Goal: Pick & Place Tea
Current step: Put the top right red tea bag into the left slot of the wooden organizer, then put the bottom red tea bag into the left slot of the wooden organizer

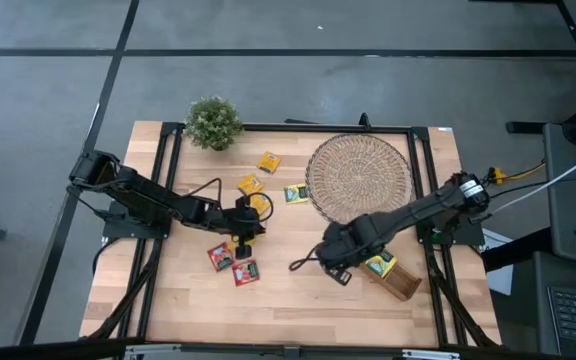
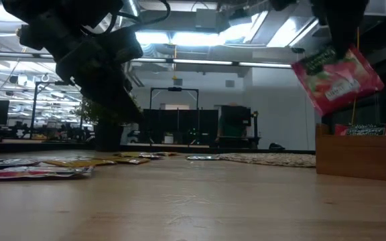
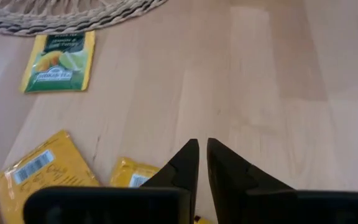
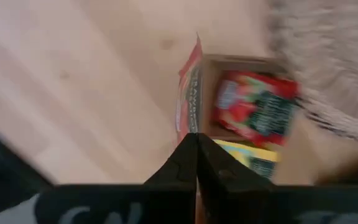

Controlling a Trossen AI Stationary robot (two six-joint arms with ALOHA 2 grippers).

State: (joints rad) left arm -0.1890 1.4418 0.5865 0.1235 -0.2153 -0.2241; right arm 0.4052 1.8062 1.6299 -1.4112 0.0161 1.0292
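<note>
My right gripper (image 2: 339, 41) hangs over the table's near right part and is shut on a red tea sachet (image 2: 337, 79), beside the wooden tray (image 2: 360, 159). In the right wrist view the tray holds a red sachet (image 4: 253, 109) and a yellow-green one (image 4: 253, 160). My left gripper (image 3: 202, 149) hovers left of centre over yellow sachets (image 3: 39, 174). Its fingers are shut to a thin slit with nothing showing between the tips. A green sachet (image 3: 58, 62) lies flat by the round woven mat (image 1: 358, 178). Two red sachets (image 1: 232, 263) lie near the front. My right gripper pinches the red sachet's upper edge (image 2: 324, 57) between its two fingers. The fingers come from above, pointing down. The sachet hangs below them, tilted and clear of the table. It shows edge-on in the wrist view (image 4: 189, 106), beside the tray's end.
A small potted plant (image 1: 214, 122) stands at the far left corner. More yellow sachets (image 1: 268, 160) lie between the plant and the mat. Bare wood stretches along the near edge (image 1: 298, 310) between the two arms.
</note>
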